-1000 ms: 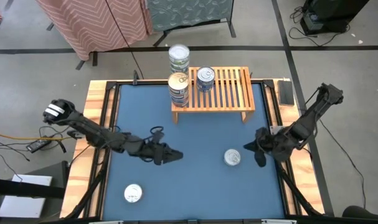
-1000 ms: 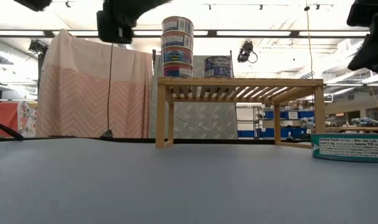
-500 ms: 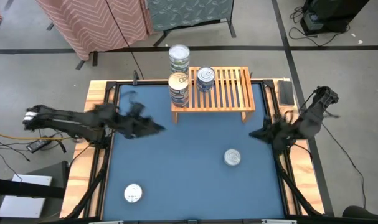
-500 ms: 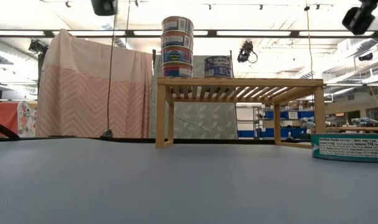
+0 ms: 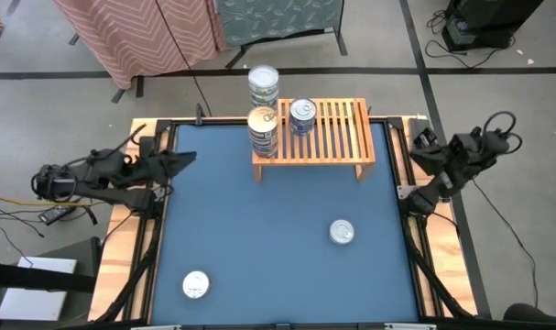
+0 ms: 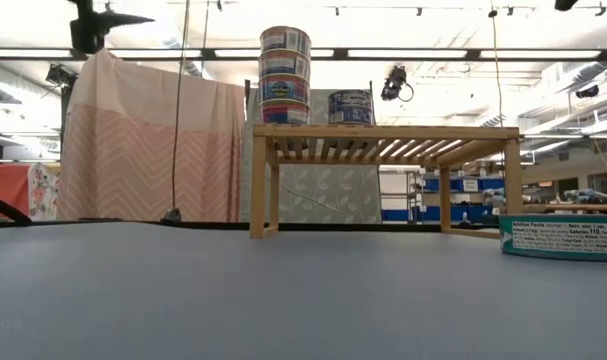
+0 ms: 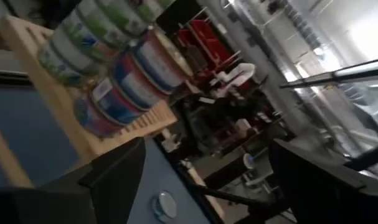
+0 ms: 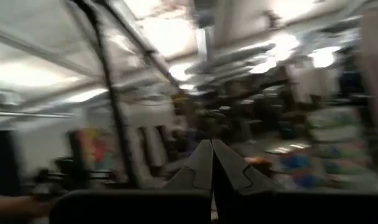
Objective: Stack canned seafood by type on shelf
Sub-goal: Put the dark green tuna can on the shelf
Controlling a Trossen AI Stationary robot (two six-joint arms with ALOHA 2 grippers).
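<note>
Blue matting covered the tabletop (image 5: 259,238), framed by light wood, with a chevron-patterned curtain (image 6: 148,150) and workshop shelving in the room beyond. At the far edge stood the wooden shelf (image 5: 319,137), a slatted rack on short legs. On its left end rose a stack of tuna cans (image 6: 284,75) with blue and red labels, and another stack (image 5: 263,84) showed just behind it in the high view. A single blue-labelled can (image 5: 302,115) sat beside them on the slats.

Two cans were left on the tabletop: a silver-topped can (image 5: 342,232) right of centre and another silver-topped can (image 5: 196,285) near the front left corner. So the sorting looked partly done, with at least these two yet to be shelved.

The left gripper (image 5: 172,160) hung over the left edge of the tabletop with its jaws spread wide, grasping nothing. The right gripper (image 5: 424,142) was raised beyond the right edge, jaws clenched together and empty.

On the teal side of the right-hand can (image 6: 561,238), "Nutrition Facts" and "Calories 110" could be read in the low view; the brand names on the stacked cans were too small to make out.
</note>
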